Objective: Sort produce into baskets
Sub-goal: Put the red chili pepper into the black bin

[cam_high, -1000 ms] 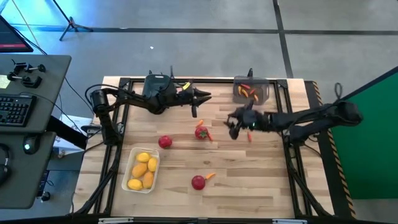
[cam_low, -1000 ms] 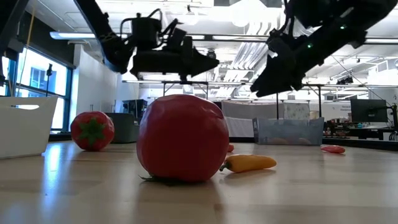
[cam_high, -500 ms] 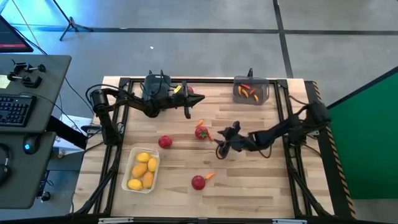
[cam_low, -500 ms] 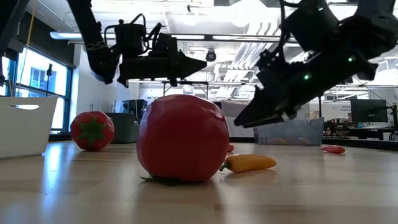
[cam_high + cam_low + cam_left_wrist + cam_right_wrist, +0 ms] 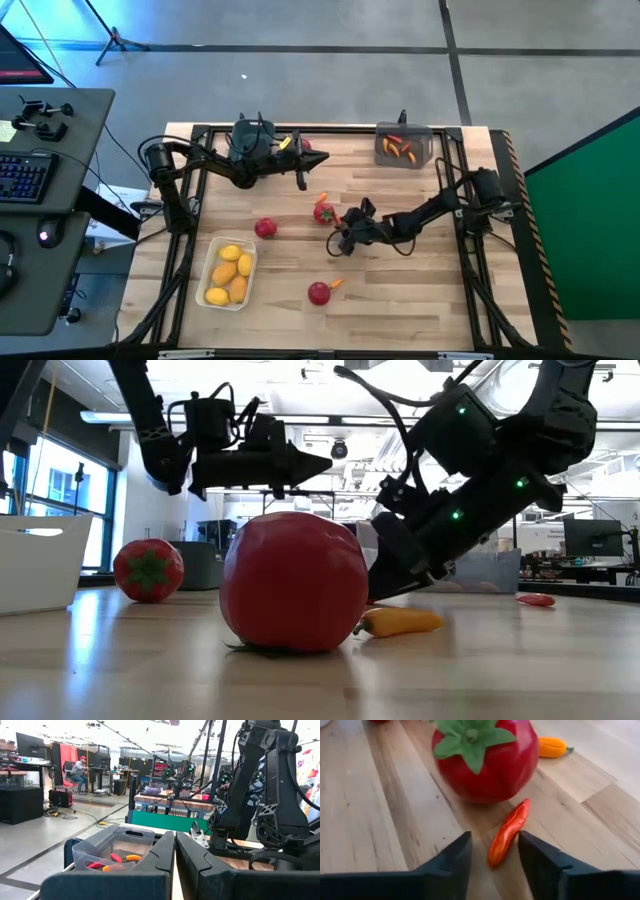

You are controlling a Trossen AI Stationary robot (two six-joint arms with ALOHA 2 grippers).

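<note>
Butcher-block table (image 5: 400,290) – workshop behind; right gripper (image 5: 492,851) parted around red pepper (image 5: 509,832), left gripper (image 5: 175,851) shut, empty.

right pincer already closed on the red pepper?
No. In the right wrist view the red pepper lies on the table between the right pincer's fingers, with gaps on both sides.

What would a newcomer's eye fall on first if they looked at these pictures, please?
Probably the right gripper, low over the middle of the table with its open fingers on either side of a thin red pepper lying beside a tomato. Next, the white tray of yellow lemons near the front left. The left gripper hangs shut and empty near the back edge.
</note>
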